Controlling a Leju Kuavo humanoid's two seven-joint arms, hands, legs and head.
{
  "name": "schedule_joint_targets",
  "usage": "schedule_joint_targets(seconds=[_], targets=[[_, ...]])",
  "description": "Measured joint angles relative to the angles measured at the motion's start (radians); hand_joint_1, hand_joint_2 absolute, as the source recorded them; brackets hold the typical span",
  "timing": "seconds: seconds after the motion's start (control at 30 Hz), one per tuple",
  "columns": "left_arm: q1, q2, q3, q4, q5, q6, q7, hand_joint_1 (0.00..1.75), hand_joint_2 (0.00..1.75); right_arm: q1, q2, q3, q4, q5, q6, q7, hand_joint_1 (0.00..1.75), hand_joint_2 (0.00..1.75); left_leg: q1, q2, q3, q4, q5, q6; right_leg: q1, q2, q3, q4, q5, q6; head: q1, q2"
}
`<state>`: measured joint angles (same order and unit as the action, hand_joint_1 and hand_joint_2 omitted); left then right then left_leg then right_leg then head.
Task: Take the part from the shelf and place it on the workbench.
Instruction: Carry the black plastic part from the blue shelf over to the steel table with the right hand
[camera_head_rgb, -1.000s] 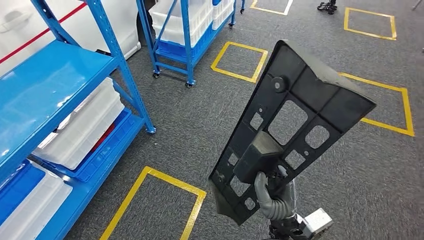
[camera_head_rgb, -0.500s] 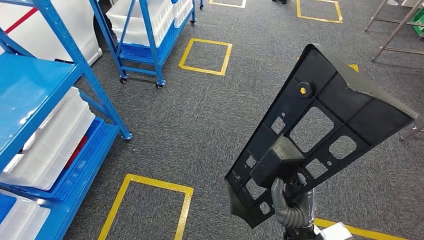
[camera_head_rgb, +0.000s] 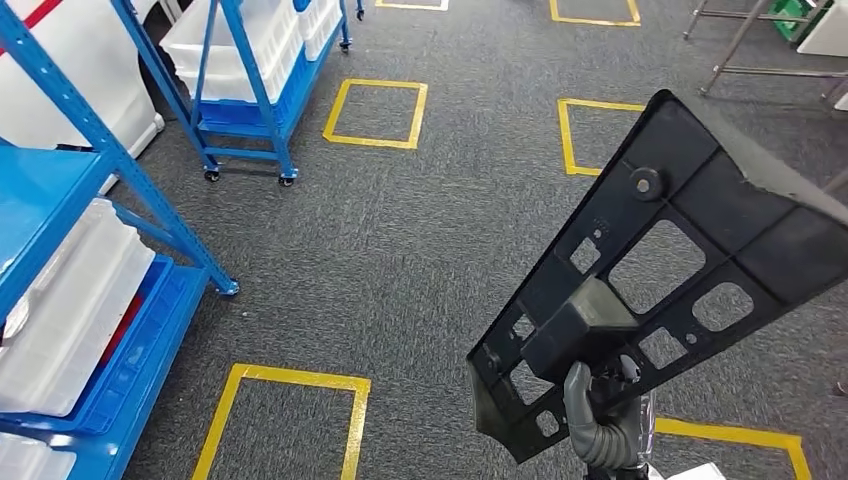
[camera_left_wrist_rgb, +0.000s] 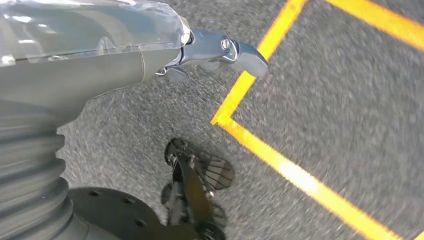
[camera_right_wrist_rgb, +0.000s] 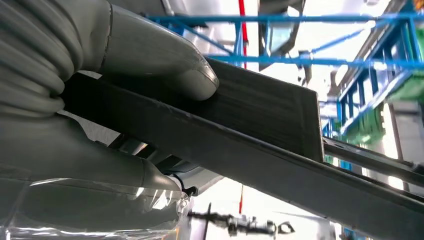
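The part (camera_head_rgb: 722, 192) is a large black plastic panel with several cut-outs and a boxy block on its face. It stands tilted in front of me, above the grey carpet. My right hand (camera_head_rgb: 598, 420) grips it from below at that block. In the right wrist view the thick grey thumb (camera_right_wrist_rgb: 165, 65) presses on the part's dark edge (camera_right_wrist_rgb: 260, 117). In its own wrist view my left hand (camera_left_wrist_rgb: 100, 65) hangs over the floor with a finger (camera_left_wrist_rgb: 227, 50) stretched out, holding nothing.
A blue shelf (camera_head_rgb: 70, 120) with white bins (camera_head_rgb: 60, 290) stands at the left. A second blue rack on wheels (camera_head_rgb: 250, 90) is farther back. Yellow squares (camera_head_rgb: 375, 100) mark the carpet. Metal frame legs (camera_head_rgb: 735, 45) stand at the far right.
The whole picture has shifted, so the camera has turned: the shelves slide toward the left edge and metal legs come in at the right. The part stays in my right hand.
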<state>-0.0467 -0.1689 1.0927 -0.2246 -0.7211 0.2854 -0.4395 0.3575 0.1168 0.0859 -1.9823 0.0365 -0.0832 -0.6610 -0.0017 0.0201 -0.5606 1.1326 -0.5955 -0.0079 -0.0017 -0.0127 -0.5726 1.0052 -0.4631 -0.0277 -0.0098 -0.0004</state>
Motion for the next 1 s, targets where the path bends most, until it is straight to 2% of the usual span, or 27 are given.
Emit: schedule_joint_targets(seconds=[0.03,0.1,0.13,0.17,0.2,0.23,0.27,0.3,0.33,0.37,0.4,0.43,0.47,0.5,0.57,0.6,0.63,0.67,0.7,0.73,0.77,0.83,0.87,0.9,0.93,0.97,1.0], targets=[[0.001,0.001,-0.001,0.000,0.000,-0.001,0.000,0.00,1.75,0.002,0.001,0.000,-0.001,0.000,0.000,-0.001,1.75,1.75,0.001,-0.004,-0.013,0.029,-0.015,-0.001,0.000,0.005,-0.001,0.000,0.000,-0.001,0.000,0.000],[0.004,0.004,-0.003,0.000,0.000,-0.006,0.001,0.00,1.75,0.014,0.003,-0.006,-0.004,-0.001,0.000,-0.006,1.75,1.75,0.003,-0.012,-0.058,0.131,-0.050,-0.004,0.000,0.032,-0.003,0.002,0.003,-0.001,0.000,0.000],[0.005,0.006,-0.004,0.000,0.000,-0.010,0.001,0.00,1.75,0.021,0.005,-0.010,-0.006,-0.001,0.000,-0.009,1.75,1.75,0.005,-0.014,-0.058,0.133,-0.036,-0.005,0.000,0.051,-0.004,0.005,0.003,-0.001,0.000,0.000],[0.006,0.011,-0.006,0.000,-0.001,-0.014,0.001,0.00,1.75,0.028,0.007,-0.014,-0.010,-0.002,0.000,-0.012,1.75,1.75,0.009,-0.039,-0.038,0.082,-0.005,-0.004,-0.002,0.082,-0.010,0.012,0.005,0.007,0.000,0.000],[0.005,0.015,-0.008,0.000,-0.004,-0.016,0.001,0.00,1.75,0.035,0.009,-0.021,-0.015,-0.002,0.002,-0.013,1.75,1.75,0.012,-0.050,-0.004,0.002,0.036,0.005,-0.003,0.096,-0.020,0.022,0.004,0.019,0.001,0.000],[0.004,0.018,-0.009,0.000,-0.006,-0.018,0.001,0.00,1.75,0.040,0.011,-0.027,-0.021,-0.002,0.004,-0.014,1.75,1.75,0.014,-0.057,0.028,-0.077,0.074,0.016,-0.004,0.095,-0.036,0.044,-0.006,0.033,0.001,0.000],[0.004,0.021,-0.010,0.000,-0.010,-0.019,0.001,0.00,1.75,0.043,0.013,-0.034,-0.027,-0.002,0.006,-0.015,1.75,1.75,0.015,-0.060,0.046,-0.126,0.093,0.026,-0.005,0.081,-0.060,0.082,-0.026,0.047,0.001,0.000],[0.004,0.022,-0.011,0.000,-0.014,-0.019,0.002,0.00,1.75,0.046,0.014,-0.040,-0.030,-0.002,0.008,-0.015,1.75,1.75,0.013,-0.036,0.047,-0.131,0.098,0.035,-0.006,0.052,-0.087,0.135,-0.056,0.055,0.001,0.000],[0.006,0.023,-0.011,0.000,-0.017,-0.020,0.002,0.00,1.75,0.045,0.014,-0.043,-0.031,-0.002,0.009,-0.016,1.75,1.75,0.011,-0.020,0.045,-0.131,0.098,0.037,-0.007,0.032,-0.118,0.200,-0.089,0.059,0.001,0.000],[0.006,0.024,-0.011,0.000,-0.021,-0.020,0.004,0.00,1.75,0.046,0.015,-0.048,-0.031,-0.002,0.010,-0.016,1.75,1.75,0.009,-0.005,0.043,-0.130,0.098,0.037,-0.009,0.023,-0.145,0.259,-0.113,0.062,0.001,0.000],[0.007,0.025,-0.013,0.000,-0.025,-0.020,0.006,0.00,1.75,0.048,0.015,-0.053,-0.031,-0.002,0.011,-0.017,1.75,1.75,0.008,0.011,0.043,-0.130,0.097,0.037,-0.011,0.019,-0.159,0.294,-0.122,0.064,0.001,0.000],[0.006,0.025,-0.015,0.000,-0.029,-0.019,0.008,0.00,1.75,0.050,0.017,-0.058,-0.032,-0.002,0.013,-0.017,1.75,1.75,0.007,0.026,0.043,-0.130,0.096,0.036,-0.012,0.016,-0.154,0.291,-0.111,0.065,0.001,0.000],[0.005,0.026,-0.018,0.000,-0.032,-0.019,0.011,0.00,1.75,0.052,0.018,-0.062,-0.032,-0.002,0.014,-0.018,1.75,1.75,0.007,0.039,0.044,-0.130,0.095,0.035,-0.012,0.009,-0.128,0.248,-0.085,0.064,0.001,0.000],[0.005,0.026,-0.022,0.000,-0.035,-0.019,0.012,0.00,1.75,0.054,0.018,-0.066,-0.033,-0.002,0.016,-0.019,1.75,1.75,0.007,0.051,0.047,-0.130,0.092,0.033,-0.010,-0.007,-0.087,0.177,-0.053,0.060,0.001,0.000],[0.005,0.026,-0.028,0.000,-0.036,-0.018,0.016,0.00,1.75,0.055,0.021,-0.070,-0.036,-0.001,0.020,-0.022,1.75,1.75,0.003,0.071,0.052,-0.130,0.087,0.025,0.000,-0.045,-0.018,0.054,-0.015,0.048,0.001,0.000],[0.004,0.026,-0.030,0.000,-0.035,-0.018,0.018,0.00,1.75,0.055,0.022,-0.072,-0.037,0.001,0.023,-0.025,1.75,1.75,0.002,0.079,0.054,-0.129,0.084,0.021,0.005,-0.055,-0.003,0.025,-0.010,0.042,0.001,0.000],[0.002,0.026,-0.031,0.000,-0.034,-0.018,0.021,0.00,1.75,0.055,0.023,-0.073,-0.037,0.002,0.025,-0.027,1.75,1.75,0.001,0.088,0.056,-0.130,0.083,0.016,0.010,-0.053,-0.003,0.019,-0.012,0.037,0.001,0.000],[-0.001,0.026,-0.031,0.000,-0.033,-0.017,0.024,0.00,1.75,0.056,0.025,-0.073,-0.037,0.003,0.026,-0.029,1.75,1.75,0.001,0.098,0.060,-0.132,0.082,0.011,0.010,-0.040,-0.004,0.015,-0.009,0.031,0.001,0.000],[-0.003,0.026,-0.031,0.000,-0.032,-0.017,0.027,0.00,1.75,0.056,0.026,-0.074,-0.037,0.005,0.027,-0.030,1.75,1.75,0.003,0.098,0.062,-0.130,0.078,0.006,0.008,-0.030,-0.003,0.011,-0.007,0.026,0.001,0.000],[-0.005,0.026,-0.031,0.000,-0.031,-0.017,0.029,0.00,1.75,0.055,0.028,-0.075,-0.037,0.007,0.027,-0.031,1.75,1.75,0.004,0.083,0.060,-0.119,0.067,0.001,0.005,-0.019,-0.001,0.005,-0.003,0.019,0.001,0.000],[-0.006,0.026,-0.032,0.000,-0.029,-0.017,0.031,0.00,1.75,0.053,0.029,-0.075,-0.037,0.010,0.027,-0.031,1.75,1.75,0.005,0.058,0.048,-0.090,0.047,-0.002,0.002,-0.009,0.002,-0.001,0.000,0.013,0.001,0.000],[-0.004,0.025,-0.031,0.001,-0.025,-0.016,0.034,0.00,1.75,0.049,0.032,-0.076,-0.037,0.018,0.026,-0.031,1.75,1.75,0.007,0.005,-0.007,0.031,-0.017,-0.005,-0.001,0.014,0.003,-0.004,0.002,0.005,0.000,0.000],[-0.003,0.025,-0.031,0.001,-0.024,-0.016,0.036,0.00,1.75,0.048,0.033,-0.076,-0.036,0.022,0.024,-0.031,1.75,1.75,0.007,-0.007,-0.041,0.100,-0.044,-0.006,0.000,0.027,0.003,-0.003,0.002,0.003,0.000,0.000],[-0.002,0.025,-0.031,0.001,-0.023,-0.015,0.036,0.00,1.75,0.048,0.033,-0.075,-0.036,0.025,0.020,-0.031,1.75,1.75,0.007,-0.012,-0.066,0.148,-0.055,-0.007,0.000,0.041,0.003,-0.002,0.002,0.003,0.000,0.000],[-0.001,0.025,-0.031,0.002,-0.022,-0.014,0.035,0.00,1.75,0.049,0.033,-0.075,-0.036,0.029,0.016,-0.031,1.75,1.75,0.007,-0.013,-0.076,0.159,-0.044,-0.007,0.001,0.057,0.004,-0.001,0.002,0.003,0.000,0.000],[-0.001,0.025,-0.031,0.002,-0.021,-0.014,0.032,0.00,1.75,0.049,0.033,-0.074,-0.036,0.031,0.011,-0.031,1.75,1.75,0.008,-0.017,-0.066,0.128,-0.013,-0.007,0.000,0.072,0.005,0.002,0.001,0.004,0.000,0.000],[-0.001,0.025,-0.031,0.002,-0.021,-0.013,0.030,0.00,1.75,0.049,0.033,-0.072,-0.036,0.033,0.008,-0.031,1.75,1.75,0.010,-0.026,-0.042,0.066,0.029,-0.006,0.000,0.087,0.006,0.005,0.000,0.006,0.000,0.000]])
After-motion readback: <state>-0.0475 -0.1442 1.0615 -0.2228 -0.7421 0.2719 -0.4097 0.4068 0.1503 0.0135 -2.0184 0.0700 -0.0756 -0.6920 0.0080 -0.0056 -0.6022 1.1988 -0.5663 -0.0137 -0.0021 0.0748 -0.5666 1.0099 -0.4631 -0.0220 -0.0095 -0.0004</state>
